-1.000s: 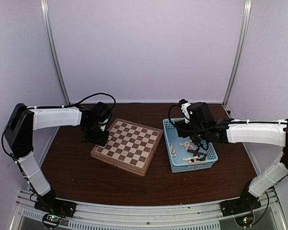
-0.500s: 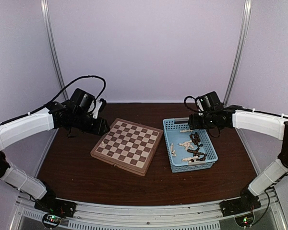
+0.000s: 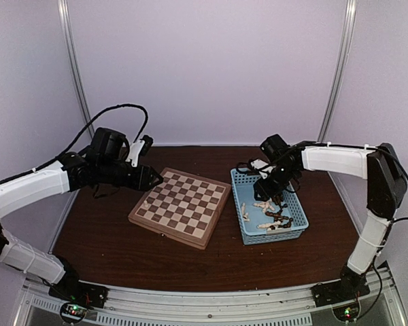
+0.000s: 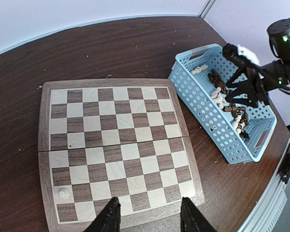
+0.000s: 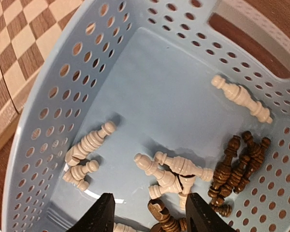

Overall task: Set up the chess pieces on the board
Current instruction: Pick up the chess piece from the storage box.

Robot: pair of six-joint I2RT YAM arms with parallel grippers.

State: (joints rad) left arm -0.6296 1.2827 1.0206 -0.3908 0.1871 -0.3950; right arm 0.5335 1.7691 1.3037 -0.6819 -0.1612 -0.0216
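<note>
The top external view looks down from high behind the near edge of the table (image 3: 109, 238), far enough back to take in all of it, with the board (image 3: 180, 207) and the basket (image 3: 272, 236). The left wrist view looks down on the whole board from mid height — the basket at its right. The right wrist view hangs close over the basket's inside, with a board corner at upper left.

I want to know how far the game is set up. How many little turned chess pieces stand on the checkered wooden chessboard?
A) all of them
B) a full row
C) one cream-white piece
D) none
C: just one cream-white pawn stands near a corner of the tan-and-brown wooden chessboard; the other chess pieces lie in the light-blue perforated plastic basket.
</note>
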